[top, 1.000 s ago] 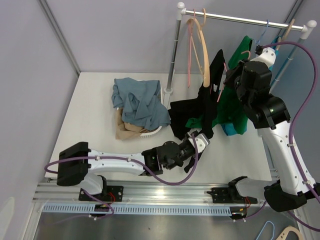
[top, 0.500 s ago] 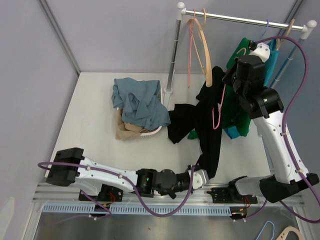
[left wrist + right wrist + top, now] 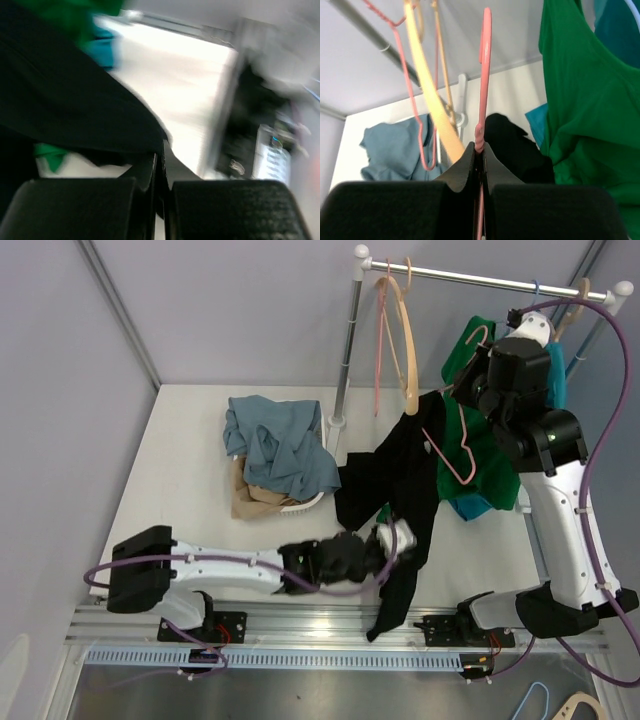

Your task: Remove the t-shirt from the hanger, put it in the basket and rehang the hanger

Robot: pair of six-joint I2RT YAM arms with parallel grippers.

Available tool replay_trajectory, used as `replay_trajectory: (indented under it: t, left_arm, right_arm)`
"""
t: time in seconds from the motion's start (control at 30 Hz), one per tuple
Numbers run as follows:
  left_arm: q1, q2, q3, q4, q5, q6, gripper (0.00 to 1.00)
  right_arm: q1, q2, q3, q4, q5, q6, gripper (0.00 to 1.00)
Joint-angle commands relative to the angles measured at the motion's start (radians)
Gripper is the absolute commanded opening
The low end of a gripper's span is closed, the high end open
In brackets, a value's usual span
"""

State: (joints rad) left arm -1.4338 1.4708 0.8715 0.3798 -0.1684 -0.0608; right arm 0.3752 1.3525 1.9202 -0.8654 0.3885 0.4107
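T-shirt: the black t-shirt (image 3: 405, 480) is stretched in a slanted band over the right half of the table (image 3: 190, 470), from up by the hanger down past the near edge, where its loose end dangles.
T-shirt, upper end: it reaches the pink hanger (image 3: 457, 445); whether any of it is hooked on the hanger cannot be told.
Left gripper: the left gripper (image 3: 392, 540) lies low over the near part of the table, its fingers pressed together on a fold of the black cloth; the left wrist view, though blurred, shows the fabric edge running down into the closed gap (image 3: 161, 170).
Right gripper: the right gripper (image 3: 479, 155) is raised by the rail (image 3: 480, 278) and pinches the pink hanger at its neck, the hook standing straight up above the fingertips.
Hanger: most of its wire outline shows bare against the green garment (image 3: 485, 455) hanging behind it.
Neighbours on the rail: a tan hanger (image 3: 405, 340) hangs to the left, and a teal garment (image 3: 470, 505) shows below the green one.
Further left: a blue-grey cloth (image 3: 280, 445) is heaped on a white basket (image 3: 303, 506), well apart from the t-shirt's lower end.
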Motion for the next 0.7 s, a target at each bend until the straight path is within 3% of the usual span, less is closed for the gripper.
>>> replay_trajectory:
  t: [0.0, 0.07, 0.17, 0.33, 0.53, 0.67]
  left_arm:
    - [0.194, 0.039, 0.25, -0.219, 0.065, -0.169, 0.01]
    - [0.234, 0.059, 0.314, -0.281, 0.055, -0.194, 0.01]
    - [0.277, 0.057, 0.409, -0.311, 0.06, -0.18, 0.01]
    - [0.291, 0.049, 0.422, -0.366, 0.099, -0.2, 0.01]
    - [0.291, -0.079, 0.334, -0.458, 0.245, -0.257, 0.01]
    - [0.291, -0.188, 0.323, -0.59, 0.294, -0.238, 0.01]
  right_arm:
    - [0.01, 0.028, 0.173, -0.152, -0.112, -0.035, 0.0]
    - [0.024, 0.054, 0.221, -0.263, -0.122, -0.062, 0.0]
    - [0.037, 0.054, 0.215, -0.29, -0.103, -0.091, 0.0]
    - [0.037, -0.036, 0.102, -0.107, -0.016, -0.16, 0.0]
    - [0.039, 0.0, 0.103, 0.034, 0.118, -0.231, 0.0]
    - [0.027, 0.033, 0.094, 0.169, 0.04, -0.268, 0.0]
